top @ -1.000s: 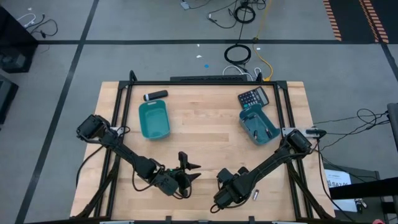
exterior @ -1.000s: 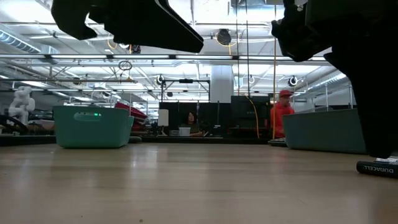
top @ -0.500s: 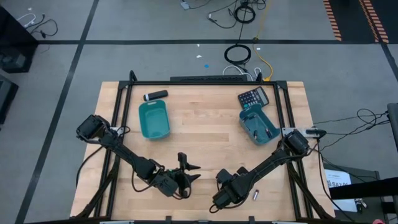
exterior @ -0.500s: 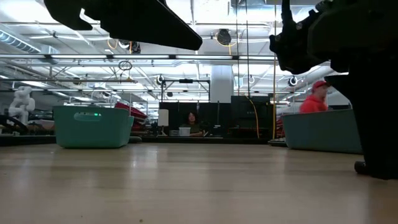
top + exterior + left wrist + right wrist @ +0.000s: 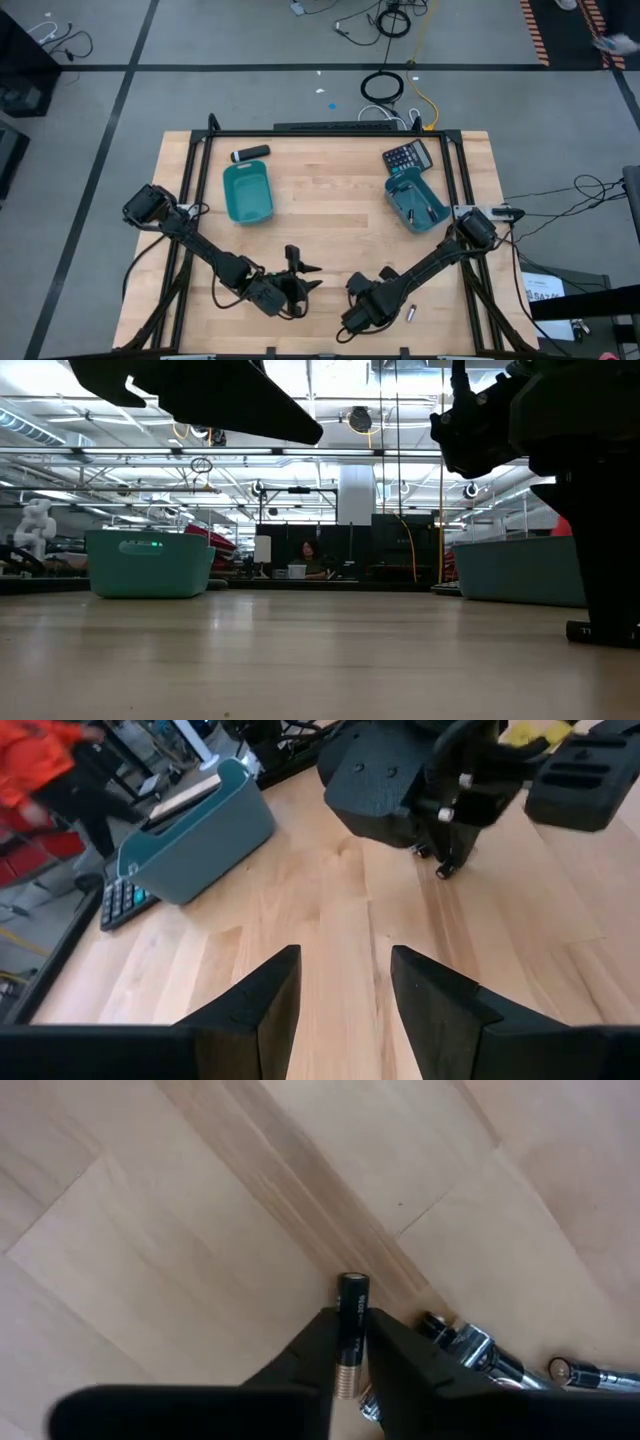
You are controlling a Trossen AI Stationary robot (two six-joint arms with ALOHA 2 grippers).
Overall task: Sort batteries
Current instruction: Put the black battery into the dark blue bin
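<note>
Right hand (image 5: 352,1342): low at the near edge of the counter, right of centre, its two dark fingers (image 5: 300,1350) pressed on either side of one battery.
Held battery (image 5: 350,1325): a slim dark cell with a coppery end, lying lengthwise between the fingers, its dark end sticking out past the tips over bare wood.
Cells beside the right hand: a small cluster of batteries (image 5: 470,1348), silvery and dark, lies on the wood just next to the fingertips; another cell (image 5: 580,1374) lies a little farther out.
Loose battery from above (image 5: 409,313): a small pale cell on the counter just to the right of the right arm's wrist.
Low view: a dark cell (image 5: 600,631) lies on the wood at the foot of the right arm.
Left hand (image 5: 340,982): near the front edge, left of centre, fingers spread apart with bare wood between them, holding nothing; it points toward the right hand's dark housing, which sits close ahead.
Right bin (image 5: 408,190): teal, toward the back right of the counter, with a few small things lying in it that are too small to name.
Calculator (image 5: 407,156): dark, touching the far end of the right bin.
Left bin (image 5: 231,191): teal, toward the back left, well apart from both hands.
Black cylinder (image 5: 250,153): white-tipped, lying just behind the left bin.
Counter (image 5: 330,215): light wood planks inside a black frame.
Room beyond: a person in an orange top (image 5: 40,755) shows past the counter edge in the left wrist view.
</note>
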